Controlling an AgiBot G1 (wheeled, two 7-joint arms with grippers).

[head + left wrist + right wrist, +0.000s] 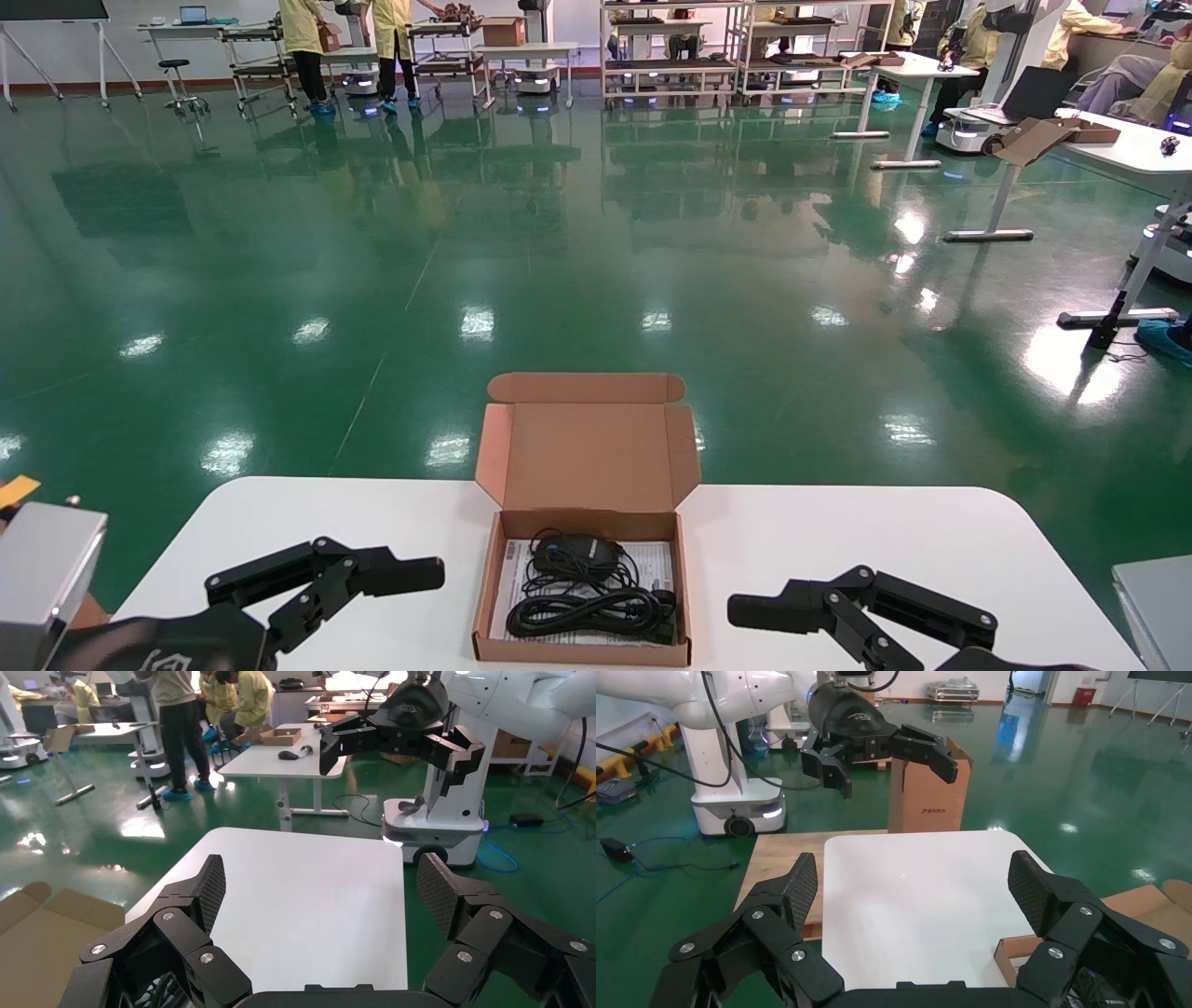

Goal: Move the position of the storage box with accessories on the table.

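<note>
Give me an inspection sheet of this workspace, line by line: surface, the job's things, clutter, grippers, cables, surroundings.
Surface: white table with rounded corners.
Job's things: cardboard box at the table's middle, lid flap standing open; inside lie a coiled black cable, a small black device and a printed sheet.
Clutter: nothing seen on the table besides the box.
Grippers: left gripper open, beside the box on its left; right gripper open, on its right; neither touches it.
Cables: the coil in the box, and loose black and blue ones on the floor.
Surroundings: green floor, shelving racks, people in yellow coats.
</note>
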